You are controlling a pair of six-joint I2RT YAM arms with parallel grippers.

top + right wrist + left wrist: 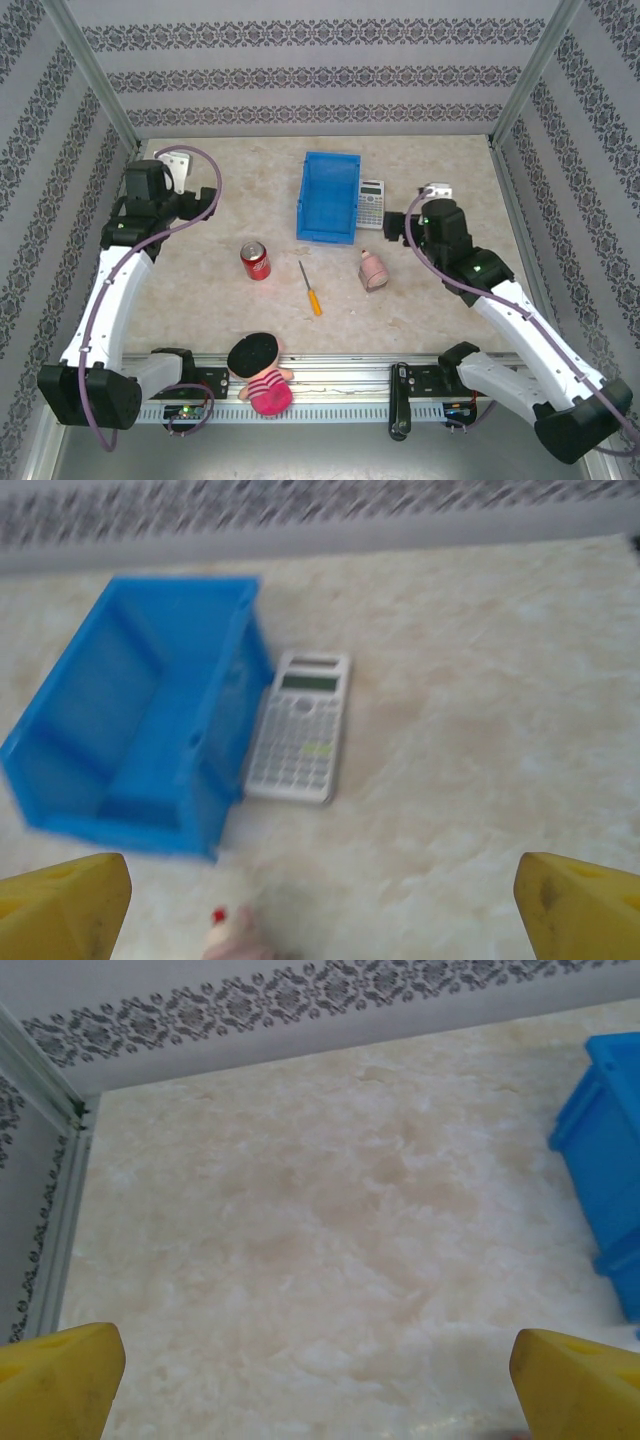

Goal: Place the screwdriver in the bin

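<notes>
Screwdriver [311,289] lies loose on the table [200,300] between a soda can [256,261] and a small pink thing [373,270], near the bin [328,197] but apart from it. The left gripper [320,1385] and right gripper [320,905] both have jaws wide apart and empty, so reaching comes first: lower over the handle, then close. The right wrist view is blurred.

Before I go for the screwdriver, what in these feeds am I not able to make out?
Screwdriver tip: too small in the top view to tell its type.
Bin: blur smears it in the right wrist view; the left wrist frame's right edge cuts it off.
Calculator keys: blurred, right wrist view.
Pink object: cut by the bottom edge there.
</notes>
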